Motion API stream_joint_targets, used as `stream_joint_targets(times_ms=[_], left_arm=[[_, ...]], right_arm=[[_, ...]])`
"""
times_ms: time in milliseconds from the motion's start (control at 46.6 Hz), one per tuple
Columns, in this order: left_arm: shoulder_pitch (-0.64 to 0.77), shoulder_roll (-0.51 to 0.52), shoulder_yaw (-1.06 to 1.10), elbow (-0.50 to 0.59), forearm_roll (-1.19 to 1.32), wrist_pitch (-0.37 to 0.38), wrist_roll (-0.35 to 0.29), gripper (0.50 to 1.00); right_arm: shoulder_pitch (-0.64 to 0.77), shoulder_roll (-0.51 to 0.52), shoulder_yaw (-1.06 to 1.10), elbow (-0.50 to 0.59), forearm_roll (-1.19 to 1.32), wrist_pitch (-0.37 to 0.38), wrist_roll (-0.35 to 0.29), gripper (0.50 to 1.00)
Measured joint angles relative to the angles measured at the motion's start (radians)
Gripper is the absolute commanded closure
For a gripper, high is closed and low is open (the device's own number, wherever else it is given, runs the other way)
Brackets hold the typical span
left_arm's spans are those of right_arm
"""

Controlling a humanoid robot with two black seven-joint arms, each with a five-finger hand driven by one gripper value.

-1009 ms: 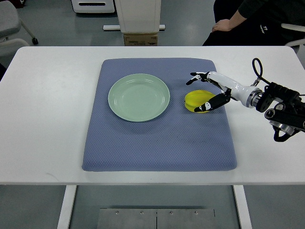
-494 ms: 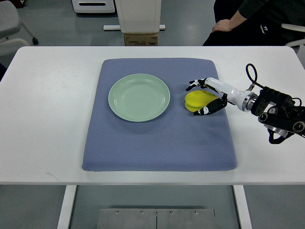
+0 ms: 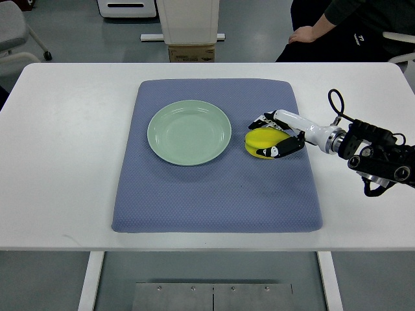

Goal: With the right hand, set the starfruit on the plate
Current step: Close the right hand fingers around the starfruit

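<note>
1. Starfruit [image 3: 260, 139] is sitting on the blue mat [image 3: 214, 194], just right of the green plate [image 3: 189, 131].
2. Right robot hand [image 3: 275, 136] is wrapping its fingers around it, looks like it's gripping.
3. Mat is lying on the white counter [image 3: 58, 162].

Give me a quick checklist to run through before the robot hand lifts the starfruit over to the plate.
1. Right robot hand closed around the starfruit: ok, fingers wrap both sides.
2. Grip firm enough to lift: cannot tell.
3. Starfruit off the blue mat: not ok, it looks to rest on it.
4. Plate empty: ok.
5. Path from fruit to plate clear: ok, only bare mat between.
6. Person beyond the table's far edge clear of the work: ok.
</note>
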Motion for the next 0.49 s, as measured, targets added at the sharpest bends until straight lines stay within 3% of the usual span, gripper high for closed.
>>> stream_joint_targets(times_ms=[494], left_arm=[[0.000,0.000,0.000,0.000,0.000,0.000,0.000,0.500]], right_arm=[[0.045,-0.028,0.011,-0.003,0.051,0.011,0.010,1.000]])
